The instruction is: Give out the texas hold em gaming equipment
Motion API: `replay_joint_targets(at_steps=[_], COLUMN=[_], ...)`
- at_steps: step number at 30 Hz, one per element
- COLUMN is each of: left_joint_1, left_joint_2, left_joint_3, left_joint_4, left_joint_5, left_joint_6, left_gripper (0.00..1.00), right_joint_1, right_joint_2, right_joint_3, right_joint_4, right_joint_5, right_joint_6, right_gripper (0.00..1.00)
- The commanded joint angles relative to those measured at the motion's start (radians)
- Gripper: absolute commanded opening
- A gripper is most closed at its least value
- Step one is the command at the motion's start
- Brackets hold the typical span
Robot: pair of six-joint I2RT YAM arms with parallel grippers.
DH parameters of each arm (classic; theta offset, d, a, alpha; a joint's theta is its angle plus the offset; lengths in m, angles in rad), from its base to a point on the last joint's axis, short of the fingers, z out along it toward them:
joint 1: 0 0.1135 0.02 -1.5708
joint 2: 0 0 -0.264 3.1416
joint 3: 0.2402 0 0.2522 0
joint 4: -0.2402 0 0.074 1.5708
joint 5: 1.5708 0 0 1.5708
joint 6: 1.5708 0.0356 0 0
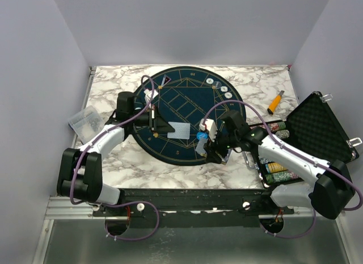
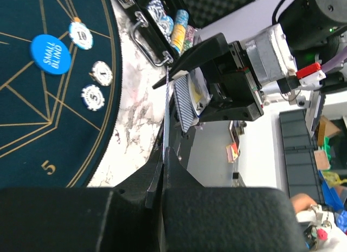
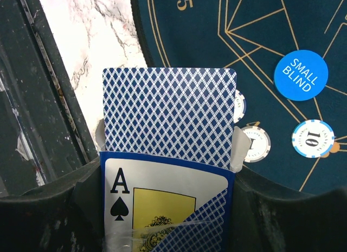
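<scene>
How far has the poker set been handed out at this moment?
Done: the Small Blind button and several chips lie on the mat. In hand: the left fingers pinch one card, beside the deck box held in the right fingers. Left: the deck's remaining cards and the chip stacks in the case.

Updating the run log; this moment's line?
left end effector shut on pale rectangular playing card | right end effector gripping blue cardboard deck box

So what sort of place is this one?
Probably a lab test booth staged as a poker table: plain walls around a marble-look tabletop, a round felt mat, a foam-lined chip case.
</scene>
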Motion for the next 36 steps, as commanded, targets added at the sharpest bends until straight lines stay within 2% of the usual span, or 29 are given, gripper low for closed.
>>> replay_joint_targets(at_steps=[1, 5, 12, 33, 36], left_joint_1=[0.064, 0.056, -0.059, -0.171, -0.169], left_joint_2=[0.038, 0.155, 0.356, 0.529, 0.513], left_joint_3=[0.028, 0.066, 0.079, 0.136, 0.132], left_joint_4=[-0.004, -0.105, -0.138, -0.101, -0.1], left_joint_5=[-0.007, -0.08, -0.106, -0.249, -0.258], left_joint_6=[0.02, 0.098, 0.12, 0.059, 0.052], left_gripper=[0.0, 0.0, 0.0, 0.0, 0.18], right_joint_1=[-0.006, -0.007, -0.018, -0.027, -0.028], right_joint_2=[-0.024, -0.024, -0.03, -0.041, -0.04], right_joint_3=[-0.006, 0.015, 0.029, 0.01, 0.009], right_joint_4=[0.028, 0.016, 0.005, 0.009, 0.011], right_joint_5=[0.003, -0.001, 0.001, 0.003, 0.002], right_joint_6=[0.013, 0.01, 0.007, 0.006, 0.007], right_gripper=[0.01, 0.01, 0.01, 0.0, 0.01])
